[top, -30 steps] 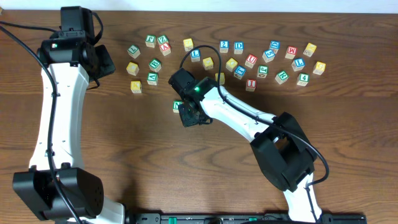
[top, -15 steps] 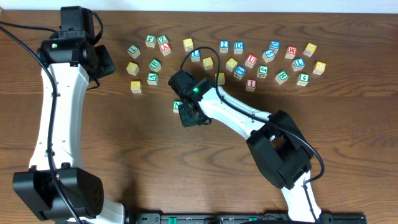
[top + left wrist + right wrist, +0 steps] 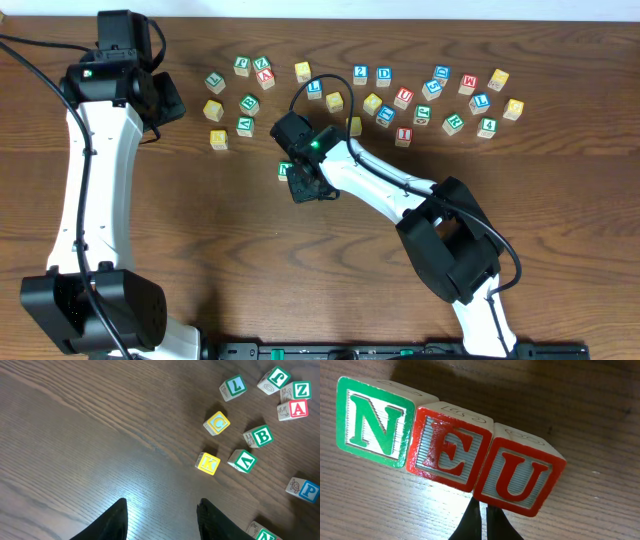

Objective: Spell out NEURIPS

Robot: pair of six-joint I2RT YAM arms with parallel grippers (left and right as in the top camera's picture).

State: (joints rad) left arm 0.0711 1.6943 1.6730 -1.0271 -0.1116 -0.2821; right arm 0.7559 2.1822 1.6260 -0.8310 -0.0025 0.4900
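Note:
The green N [image 3: 375,422], red E [image 3: 449,447] and red U [image 3: 520,476] cubes stand touching in a row in the right wrist view. My right gripper [image 3: 485,516] is shut and empty, its tips just below the seam between E and U. In the overhead view it [image 3: 306,184] covers E and U, and only the N [image 3: 286,170] shows. A red I [image 3: 404,136] and a green R [image 3: 453,124] lie among the far cubes. A blue P [image 3: 303,490] lies at the right of the left wrist view. My left gripper [image 3: 162,510] is open and empty above bare wood.
Several loose letter and number cubes are scattered along the far side of the table, from a green L [image 3: 215,81] to a yellow cube [image 3: 513,108]. A yellow K [image 3: 208,463] and a green V [image 3: 243,460] lie ahead of my left gripper.
The right arm's elbow has shifted slightly left. The gripper tip, the three cubes and the left arm have not moved.

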